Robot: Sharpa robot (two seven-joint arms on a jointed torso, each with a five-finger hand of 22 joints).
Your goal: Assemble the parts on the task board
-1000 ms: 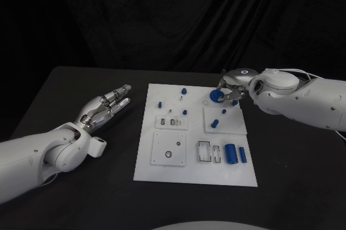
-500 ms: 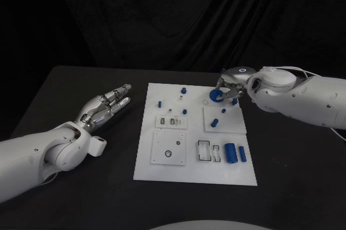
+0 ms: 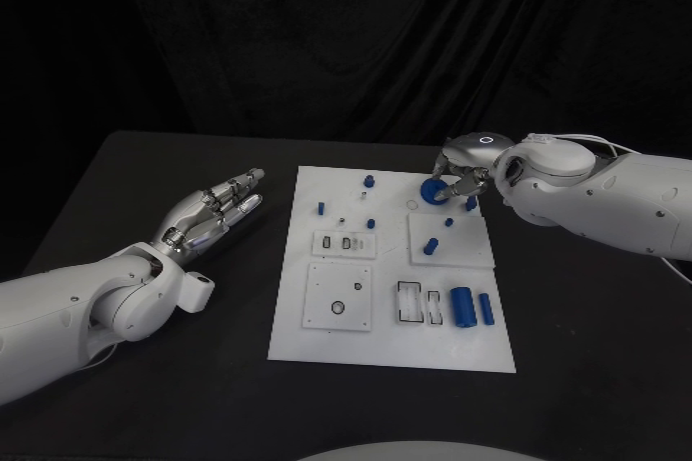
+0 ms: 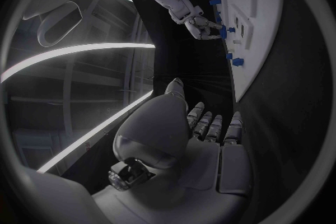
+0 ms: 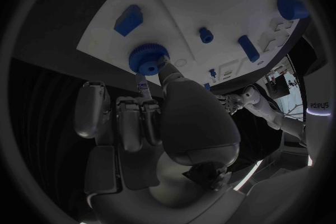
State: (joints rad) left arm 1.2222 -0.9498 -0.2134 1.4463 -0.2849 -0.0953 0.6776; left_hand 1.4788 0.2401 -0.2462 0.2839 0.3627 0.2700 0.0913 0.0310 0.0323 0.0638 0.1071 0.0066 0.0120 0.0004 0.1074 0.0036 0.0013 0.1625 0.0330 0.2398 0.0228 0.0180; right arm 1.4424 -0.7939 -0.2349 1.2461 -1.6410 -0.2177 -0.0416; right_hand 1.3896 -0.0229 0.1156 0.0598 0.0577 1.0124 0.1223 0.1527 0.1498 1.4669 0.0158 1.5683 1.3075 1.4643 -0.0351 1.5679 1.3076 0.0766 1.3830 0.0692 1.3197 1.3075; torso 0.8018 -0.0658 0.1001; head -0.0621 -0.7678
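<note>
My right hand (image 3: pixel 464 177) pinches the ridged blue round part (image 3: pixel 433 190) in its fingers (image 5: pixel 155 69) at the far right corner of the white task board (image 3: pixel 335 342), while my left hand (image 3: pixel 212 212) hovers over the tabletop (image 3: pixel 173 381) beside the board, fingers released and holding nothing.

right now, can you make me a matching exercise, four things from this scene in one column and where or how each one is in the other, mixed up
Things:
1. left hand
2. right hand
3. blue gear
4. large blue cylinder

Places or states:
A. lying on the task board near its front right corner
B. at the board's far right corner, gripped by fingertips
C. open, over the black table left of the board
D. at the far right corner, fingers closed on a round part

Pairs: 1-C, 2-D, 3-B, 4-A
</note>
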